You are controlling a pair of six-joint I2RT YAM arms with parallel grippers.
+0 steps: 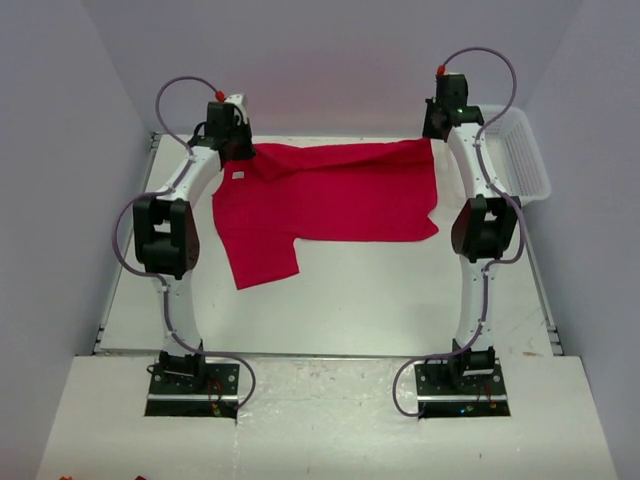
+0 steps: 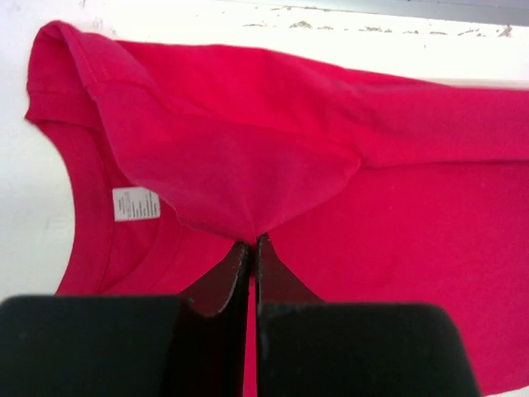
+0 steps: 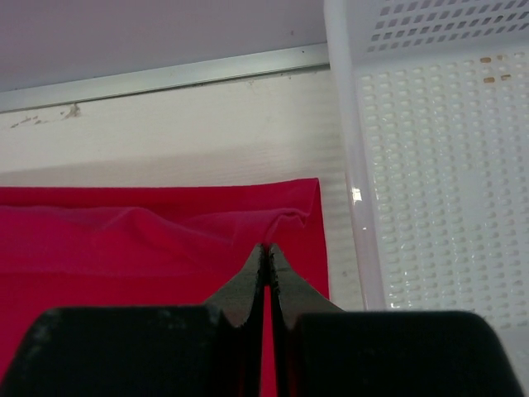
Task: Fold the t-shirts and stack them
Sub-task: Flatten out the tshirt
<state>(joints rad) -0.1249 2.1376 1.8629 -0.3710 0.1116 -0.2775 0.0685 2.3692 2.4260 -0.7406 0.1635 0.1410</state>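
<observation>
A: Where's the shirt [image 1: 330,195]?
B: One pc, red knit cloth, matte. Spread mostly flat on white table [image 1: 350,300], left of the basket [image 1: 525,160]. Collar end is the end far from basket. One short sleeve sticks out toward the arm bases at that end.

A: Gap to basket?
B: Shirt's corner sits just beside basket wall, thin strip of table between. Not touching per right wrist cam.

A: Grippers?
B: Left gripper [image 2: 252,241]: black fingers pressed together on a pinch of cloth at the collar end. Fabric pulled up into a soft tent at the tips, a flap doubled over the body. Small white label [image 2: 135,203] inside the neck, beside the tent.
Right gripper [image 3: 266,246]: fingers closed too, nipping the shirt near the corner closest to basket. Small wrinkles fan out from the tips.

A: Basket itself?
B: White plastic, perforated mesh walls, smooth glossy rim.
</observation>
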